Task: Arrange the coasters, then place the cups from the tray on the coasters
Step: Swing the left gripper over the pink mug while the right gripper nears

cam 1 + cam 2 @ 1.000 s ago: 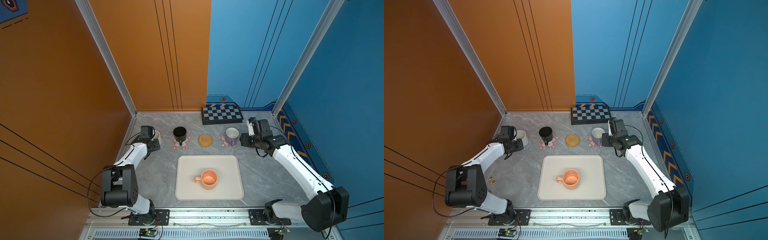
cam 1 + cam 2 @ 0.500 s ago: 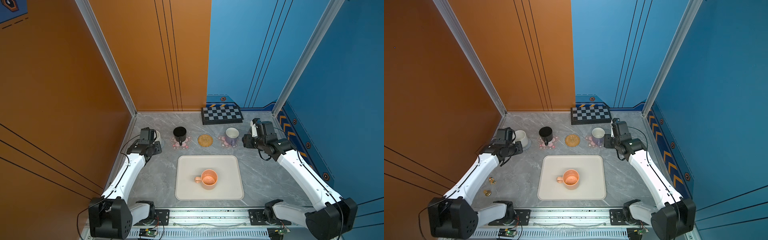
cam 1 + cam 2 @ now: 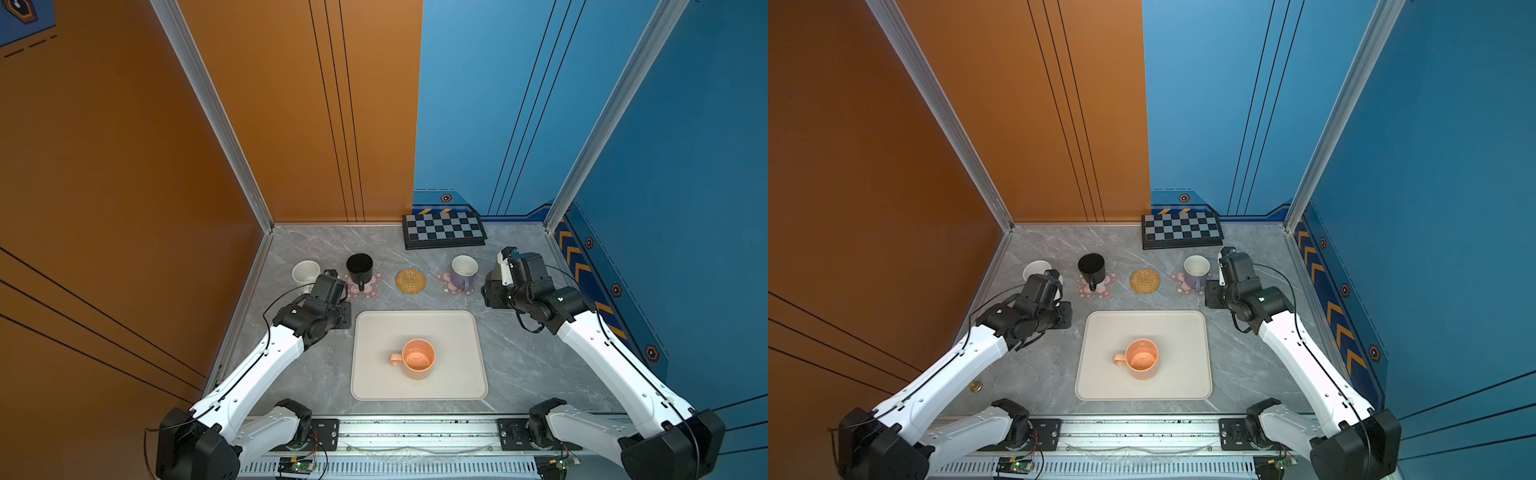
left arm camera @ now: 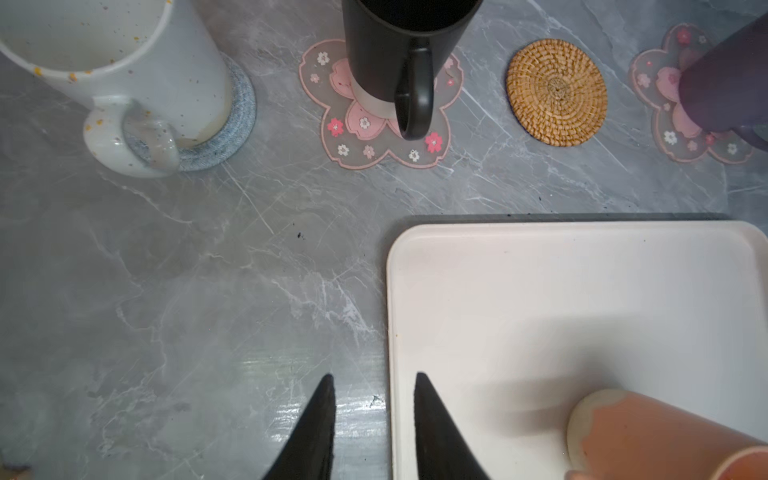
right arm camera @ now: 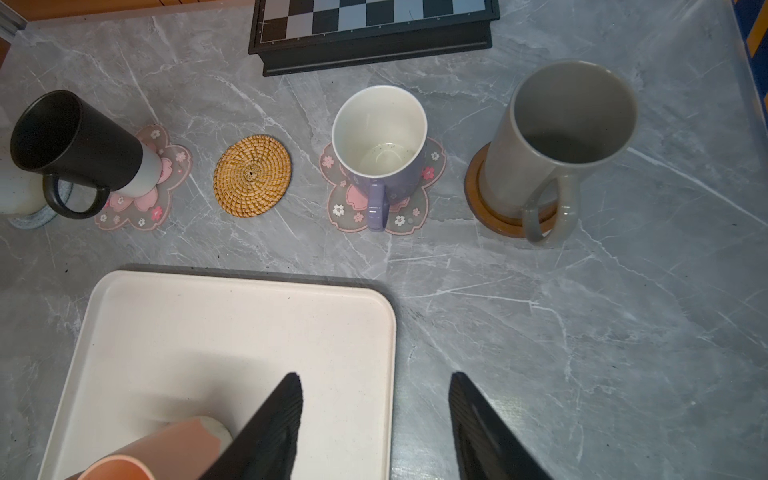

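While left claw (image 4: pixel 375 376), narrowly parted, and right claw (image 5: pixel 375 375), wider, hold nothing, peach cup (image 3: pixel 417 360) alone on tray (image 3: pixel 455 332)

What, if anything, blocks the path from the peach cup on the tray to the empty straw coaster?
Nothing visible. Between the peach cup and the straw coaster lie only bare tray and tabletop. The black cup and lavender cup flank the coaster, both apart from it.

Five cups: speckled white (image 4: pixel 124 62), black (image 5: pixel 75 141), lavender (image 5: pixel 380 141), grey (image 5: pixel 552 137), peach-orange (image 3: pixel 417 359). Five coasters: two pink flowers (image 4: pixel 365 141) (image 5: pixel 345 208), one straw (image 5: pixel 252 175), one knitted (image 4: pixel 232 124), one wooden (image 5: pixel 494 216). One tray (image 3: pixel 374 328). One checkered board (image 3: pixel 444 229).
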Controlling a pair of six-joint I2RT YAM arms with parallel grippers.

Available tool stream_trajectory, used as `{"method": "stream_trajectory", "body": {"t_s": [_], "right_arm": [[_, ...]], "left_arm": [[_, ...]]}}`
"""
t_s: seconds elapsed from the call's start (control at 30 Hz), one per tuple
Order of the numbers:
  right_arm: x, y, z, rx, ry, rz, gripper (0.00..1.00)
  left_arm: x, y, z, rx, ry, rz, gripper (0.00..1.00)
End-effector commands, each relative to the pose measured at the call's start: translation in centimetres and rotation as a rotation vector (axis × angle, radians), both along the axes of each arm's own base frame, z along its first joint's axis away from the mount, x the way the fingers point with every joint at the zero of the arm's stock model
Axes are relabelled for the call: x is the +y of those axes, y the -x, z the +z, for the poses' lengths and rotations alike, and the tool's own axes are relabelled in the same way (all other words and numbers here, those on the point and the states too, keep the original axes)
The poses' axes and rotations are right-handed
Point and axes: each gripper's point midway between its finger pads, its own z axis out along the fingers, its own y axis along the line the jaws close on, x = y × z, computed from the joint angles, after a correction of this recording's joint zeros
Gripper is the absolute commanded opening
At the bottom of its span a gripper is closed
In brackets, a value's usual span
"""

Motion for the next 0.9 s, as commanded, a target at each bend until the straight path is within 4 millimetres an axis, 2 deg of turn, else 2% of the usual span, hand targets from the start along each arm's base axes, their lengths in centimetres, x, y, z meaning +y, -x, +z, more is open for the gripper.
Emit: {"method": "stream_trajectory", "body": {"t_s": [0.0, 0.13, 0.4, 0.63, 0.87], "right_arm": [[0.3, 1.2, -0.7, 0.039, -0.005, 0.004, 0.59], [1.0, 1.1, -0.8, 0.043, -0.004, 0.019, 0.59], [3.4, 0.4, -1.2, 0.057, 0.013, 0.075, 0.59], [5.3, -0.3, -1.3, 0.060, 0.020, 0.122, 0.58], [6.8, 0.0, -2.8, 0.096, 0.005, 0.156, 0.58]], "left_arm": [[-0.7, 2.1, -0.2, 0.027, 0.035, -0.007, 0.27], [-2.1, 4.5, -0.6, 0.082, 0.054, -0.077, 0.24], [-6.5, 8.8, -1.4, 0.169, 0.103, -0.295, 0.18], [-9.9, 11.3, -2.1, 0.237, 0.082, -0.477, 0.16], [-11.8, 12.4, -3.6, 0.304, 0.093, -0.494, 0.15]]}}
